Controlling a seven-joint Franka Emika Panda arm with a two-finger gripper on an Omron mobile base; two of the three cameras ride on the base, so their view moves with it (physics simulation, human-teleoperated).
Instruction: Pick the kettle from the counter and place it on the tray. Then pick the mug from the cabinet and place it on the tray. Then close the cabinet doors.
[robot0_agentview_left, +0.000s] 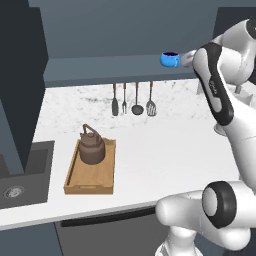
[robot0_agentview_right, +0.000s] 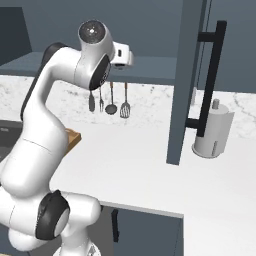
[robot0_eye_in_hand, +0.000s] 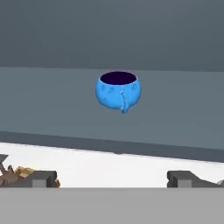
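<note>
The dark-brown kettle (robot0_agentview_left: 92, 147) stands upright on the wooden tray (robot0_agentview_left: 85, 181) on the white counter (robot0_agentview_left: 165, 145). On the shelf of the open cabinet (robot0_agentview_left: 110, 67) sits the bright-blue mug (robot0_agentview_left: 170, 59). My gripper (robot0_agentview_left: 186, 59) hangs just to the right of it, at shelf height. In the hand view the mug (robot0_eye_in_hand: 118, 89) is straight ahead, still some way off, its handle turned toward me. The gripper (robot0_eye_in_hand: 111, 179) is open, with nothing between its fingertips (robot0_eye_in_hand: 41, 178). One cabinet door (robot0_agentview_right: 187, 75) stands open, edge-on, its black bar handle facing right.
Several utensils (robot0_agentview_left: 132, 100) hang on the back wall below the shelf. A dark sink (robot0_agentview_left: 20, 175) lies at the counter's left end. A paper-towel roll (robot0_agentview_right: 212, 132) stands behind the open right door. The left door (robot0_agentview_left: 20, 75) also stands open.
</note>
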